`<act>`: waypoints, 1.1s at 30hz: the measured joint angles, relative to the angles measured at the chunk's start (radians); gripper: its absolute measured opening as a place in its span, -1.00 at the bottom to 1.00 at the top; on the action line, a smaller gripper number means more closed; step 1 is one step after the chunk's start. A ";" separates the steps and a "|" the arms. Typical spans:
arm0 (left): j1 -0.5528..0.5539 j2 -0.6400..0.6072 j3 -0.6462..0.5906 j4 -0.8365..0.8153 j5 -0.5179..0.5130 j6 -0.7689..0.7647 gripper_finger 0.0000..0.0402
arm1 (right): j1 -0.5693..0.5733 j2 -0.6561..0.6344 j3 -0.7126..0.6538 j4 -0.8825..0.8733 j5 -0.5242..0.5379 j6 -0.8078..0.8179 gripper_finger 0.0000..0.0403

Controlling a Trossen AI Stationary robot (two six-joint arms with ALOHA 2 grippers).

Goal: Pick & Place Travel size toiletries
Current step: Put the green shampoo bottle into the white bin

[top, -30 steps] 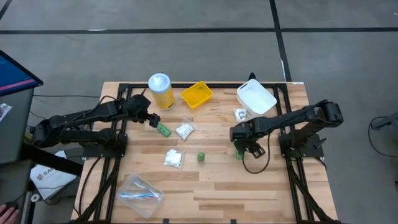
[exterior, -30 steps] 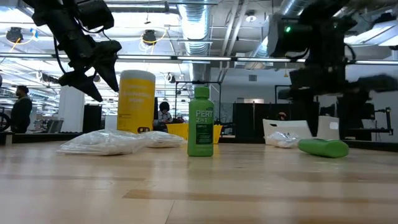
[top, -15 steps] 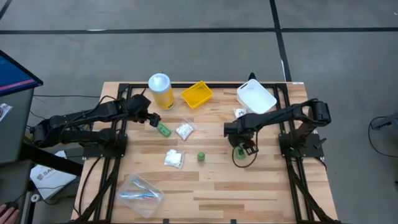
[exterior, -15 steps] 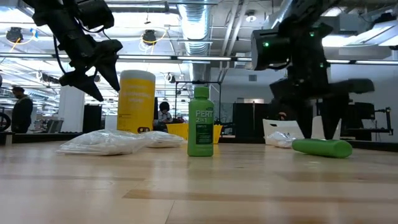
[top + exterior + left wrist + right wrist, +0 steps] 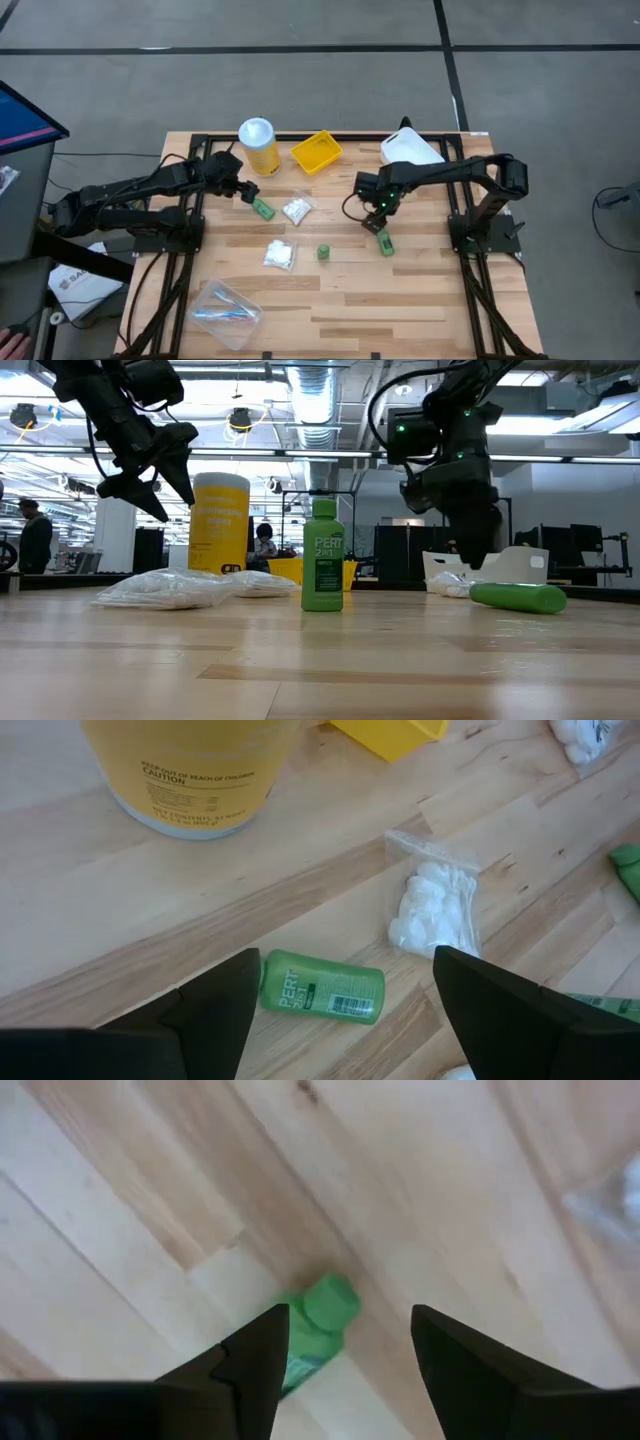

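A small green bottle lies on its side on the wood table, left of a clear packet of white contents. My left gripper hangs open just above this bottle, touching nothing. A second green bottle stands upright mid-table. A third lies on its side at the right. My right gripper stands open above the table on the far side of that lying bottle, pointing down, clear of it. Another packet lies mid-table.
A tall yellow jar with a white lid, a yellow square tray and a white tray stand along the far edge. A clear box of toothbrushes lies near the front left corner.
My right gripper has gone toward the table's far edge and a little to the left, rising slightly and rolling about its own axis. The lying green bottle at the right has turned and shifted a little.
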 joint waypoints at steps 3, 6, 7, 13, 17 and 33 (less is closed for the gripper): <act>0.000 0.000 0.000 0.001 0.000 0.001 0.46 | 0.009 0.030 0.000 0.018 0.000 0.043 -0.02; 0.000 0.000 0.000 0.001 0.000 0.001 0.46 | 0.017 0.053 -0.001 0.005 0.002 0.053 -0.03; 0.000 0.000 0.000 0.001 0.000 0.002 0.46 | 0.020 0.064 0.000 0.006 0.003 0.055 -0.03; 0.000 0.000 0.000 0.002 0.000 0.002 0.46 | 0.034 0.115 -0.001 0.026 -0.002 0.074 0.07; 0.000 0.000 0.000 0.002 0.000 0.002 0.46 | 0.040 0.131 -0.001 0.031 -0.001 0.103 0.14; 0.000 0.000 0.000 0.009 0.005 0.002 0.46 | 0.058 0.125 -0.057 0.062 -0.006 0.233 0.05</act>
